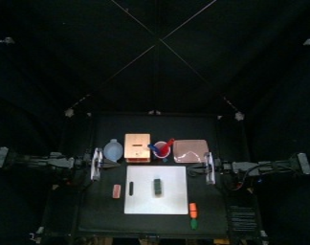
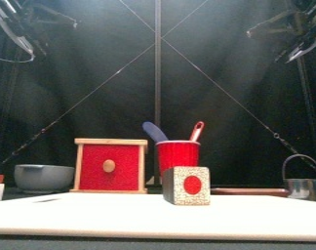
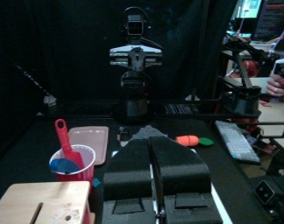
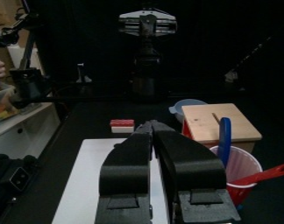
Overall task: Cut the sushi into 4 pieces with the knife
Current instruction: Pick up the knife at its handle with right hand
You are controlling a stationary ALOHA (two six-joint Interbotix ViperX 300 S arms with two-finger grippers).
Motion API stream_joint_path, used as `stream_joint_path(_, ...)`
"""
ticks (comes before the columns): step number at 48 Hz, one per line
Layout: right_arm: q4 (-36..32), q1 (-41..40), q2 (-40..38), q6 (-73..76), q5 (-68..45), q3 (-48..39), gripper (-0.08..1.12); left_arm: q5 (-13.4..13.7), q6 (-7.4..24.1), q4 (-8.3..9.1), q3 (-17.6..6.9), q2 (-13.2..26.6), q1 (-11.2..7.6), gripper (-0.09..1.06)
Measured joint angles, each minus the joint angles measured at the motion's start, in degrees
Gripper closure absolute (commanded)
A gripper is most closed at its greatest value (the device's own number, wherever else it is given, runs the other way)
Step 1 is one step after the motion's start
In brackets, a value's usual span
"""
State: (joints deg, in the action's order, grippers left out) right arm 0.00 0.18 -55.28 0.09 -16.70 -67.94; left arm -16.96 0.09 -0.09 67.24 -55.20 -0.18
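The dark sushi roll [image 1: 159, 185] lies whole on the white cutting board [image 1: 174, 194]. In the front view its red-centred end [image 2: 187, 185] faces the camera. Behind the board stands the red cup [image 2: 177, 154] holding the blue knife [image 2: 154, 131] and the red knife [image 2: 196, 131]. My left gripper [image 1: 97, 165] rests at the table's left side and my right gripper [image 1: 211, 168] at the right side. Both are shut on nothing and well away from the roll. Each wrist view shows its jaws [image 3: 156, 162] [image 4: 156, 144] pressed together, and they hide the roll.
A wooden box with a red drawer [image 2: 110, 166] and a blue-grey bowl [image 2: 44, 177] stand at the back left. The pink tray [image 1: 189, 149] is at the back right, with a metal cutter [image 2: 300, 186] nearby. A red-and-white toy [image 1: 117, 190] lies left of the board. An orange-and-green toy [image 1: 193, 211] lies at the front right.
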Motion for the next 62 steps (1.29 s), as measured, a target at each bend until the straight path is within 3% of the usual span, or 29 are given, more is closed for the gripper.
stream_joint_path(2, 0.18, -0.09, 0.09, 0.0, 0.0, 0.0, 1.06, 0.0, -0.44, -0.88, 0.18, 0.53, 0.0, 1.01)
stream_joint_path(11, 4.31, -1.67, 2.55, 1.49, 0.26, 1.58, 1.0, 0.09, -0.26, -8.09, 0.35, 3.78, 0.7, 0.99)
stream_joint_path(20, 12.39, -9.58, 7.12, 1.76, 5.54, 6.33, 0.98, 0.09, -0.26, -11.43, 0.35, 4.04, 3.34, 0.99)
stream_joint_path(29, 16.61, -19.69, 12.48, 1.58, 20.04, 14.85, 0.95, 0.09, -0.26, -15.29, 0.35, 4.13, 5.1, 0.99)
stream_joint_path(38, 17.23, -27.95, 17.31, 1.58, 32.52, 23.82, 0.77, 0.62, -0.26, -19.95, 1.14, 4.13, 6.5, 0.98)
stream_joint_path(42, 17.23, -30.23, 19.69, 1.41, 37.09, 27.51, 0.65, 0.88, -0.26, -20.74, 1.41, 4.13, 7.12, 0.98)
stream_joint_path(53, 17.67, -34.45, 27.77, 0.53, 49.31, 36.04, 0.27, 1.32, -0.18, -20.92, 2.11, 4.13, 8.17, 0.99)
stream_joint_path(62, 17.67, -36.39, 34.1, -0.26, 56.87, 41.92, 0.09, 1.14, -0.26, -21.27, 2.11, 4.22, 10.72, 0.98)
